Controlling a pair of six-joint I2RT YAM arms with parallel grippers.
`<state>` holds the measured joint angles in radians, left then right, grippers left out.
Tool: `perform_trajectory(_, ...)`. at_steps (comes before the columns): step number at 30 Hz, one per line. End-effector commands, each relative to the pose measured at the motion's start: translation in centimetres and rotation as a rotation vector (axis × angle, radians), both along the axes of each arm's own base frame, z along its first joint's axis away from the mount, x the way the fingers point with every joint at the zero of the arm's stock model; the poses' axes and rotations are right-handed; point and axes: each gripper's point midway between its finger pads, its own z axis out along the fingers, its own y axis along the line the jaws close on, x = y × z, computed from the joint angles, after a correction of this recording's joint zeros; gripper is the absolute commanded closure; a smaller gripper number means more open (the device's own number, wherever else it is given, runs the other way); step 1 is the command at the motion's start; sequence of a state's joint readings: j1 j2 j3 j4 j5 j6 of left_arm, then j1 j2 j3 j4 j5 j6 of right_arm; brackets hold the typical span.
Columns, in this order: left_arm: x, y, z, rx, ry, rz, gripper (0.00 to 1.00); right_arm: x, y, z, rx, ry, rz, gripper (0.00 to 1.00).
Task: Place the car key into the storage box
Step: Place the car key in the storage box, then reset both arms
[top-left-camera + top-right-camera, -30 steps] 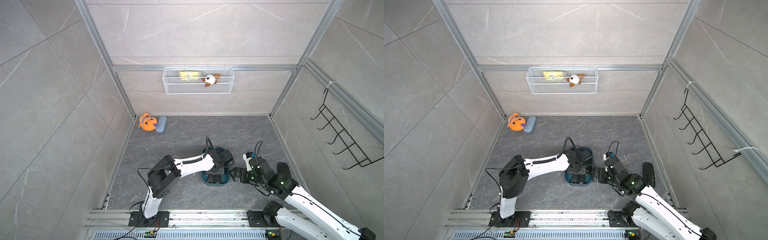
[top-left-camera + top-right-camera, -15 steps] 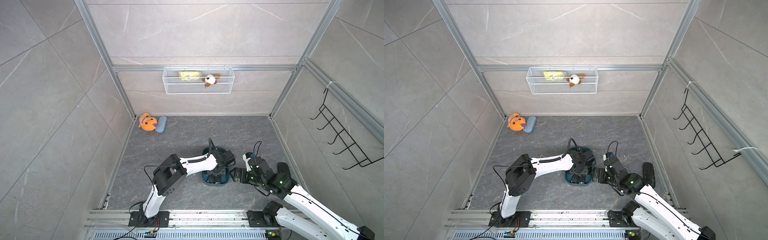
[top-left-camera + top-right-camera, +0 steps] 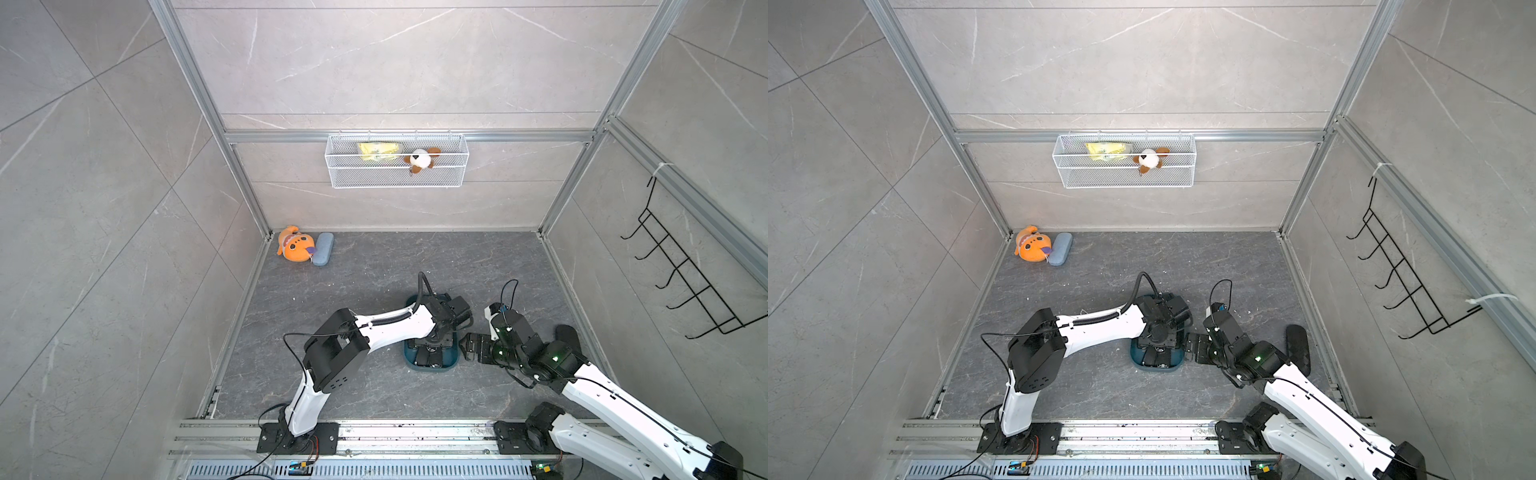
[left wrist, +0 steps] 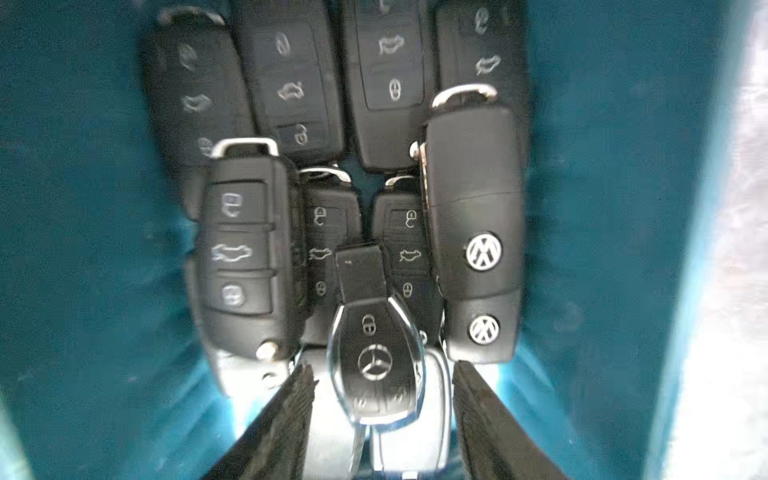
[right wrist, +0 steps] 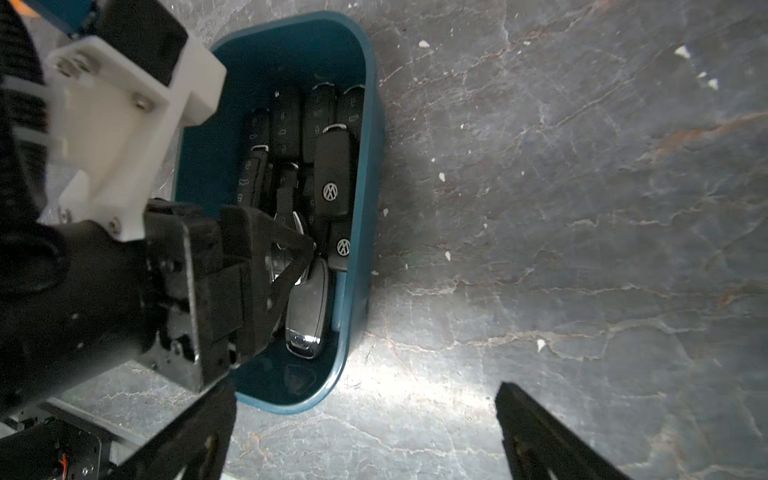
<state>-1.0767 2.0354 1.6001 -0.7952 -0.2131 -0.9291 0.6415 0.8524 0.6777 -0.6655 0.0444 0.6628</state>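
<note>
The storage box (image 3: 452, 362) (image 3: 1137, 362) is a dark teal bin on the floor between my two arms, with several black key fobs lying in it. My left gripper (image 4: 383, 368) reaches down into the box (image 4: 83, 216) and is open. The car key (image 4: 376, 365), a black and chrome fob with a star badge, lies on the pile between its fingers (image 4: 299, 399), with a gap on each side. My right gripper (image 5: 365, 390) stands open and empty over bare floor just beside the box's rim (image 5: 371, 166).
A black oblong case (image 3: 567, 337) lies on the floor behind my right arm. An orange plush (image 3: 294, 246) and a pale blue case (image 3: 323, 248) sit in the far left corner. A white wire basket (image 3: 397, 163) hangs on the back wall, a black hook rack (image 3: 685, 282) on the right wall.
My left gripper's jaws have spread apart and let go of the car key inside the box. The left arm's elbow has swung a little to the right. The right arm has shifted slightly.
</note>
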Motion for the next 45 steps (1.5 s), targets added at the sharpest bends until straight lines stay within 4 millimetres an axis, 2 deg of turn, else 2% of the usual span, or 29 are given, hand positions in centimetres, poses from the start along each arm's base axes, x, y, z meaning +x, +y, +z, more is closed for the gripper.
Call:
perform_trajectory(1, 1.6, 1.2, 5.5, -0.041, -0.087, 0.007, 0.4, 1.5, -0.5, 1.9, -0.018, -0.066, -0.051, 0.0)
perform_trajectory(7, 4.3, 4.5, 8.9, -0.05, -0.15, 0.04, 0.27, 3.8, -1.4, 4.5, -0.056, -0.189, -0.12, 0.0)
perform_trajectory(12, 6.9, 9.1, 11.4, -0.019, -0.223, 0.096, 0.01, 6.1, -1.7, 6.4, -0.095, -0.316, -0.158, 0.0)
perform_trajectory(20, 10.4, 18.7, 14.1, 0.072, -0.374, 0.221, 0.0, 10.5, -0.1, 7.4, -0.168, -0.485, -0.133, 0.0)
perform_trajectory(25, 12.1, 24.8, 14.9, 0.089, -0.53, 0.283, 0.0, 12.7, -0.9, 7.8, -0.302, -0.568, -0.172, 0.0)
perform_trajectory(30, 11.8, 31.2, 13.8, 0.179, -0.624, 0.363, 0.0, 14.5, -3.9, 7.5, -0.493, -0.644, -0.278, 0.0)
perform_trajectory(34, 11.4, 35.7, 12.4, 0.281, -0.635, 0.421, 0.0, 15.7, -7.5, 6.0, -0.558, -0.61, -0.37, 0.0)
perform_trajectory(37, 11.2, 38.7, 10.4, 0.335, -0.621, 0.454, 0.0, 16.3, -10.2, 4.4, -0.591, -0.582, -0.425, 0.0)
perform_trajectory(40, 11.8, 39.8, 7.9, 0.256, -0.615, 0.457, 0.0, 16.8, -11.8, 3.1, -0.623, -0.583, -0.444, 0.0)
perform_trajectory(43, 12.5, 41.6, 6.1, 0.266, -0.624, 0.51, 0.0, 17.8, -12.5, 1.7, -0.662, -0.583, -0.421, 0.0)
perform_trajectory(45, 13.0, 42.2, 4.9, 0.28, -0.638, 0.508, 0.0, 18.5, -12.6, 2.1, -0.686, -0.616, -0.414, 0.0)
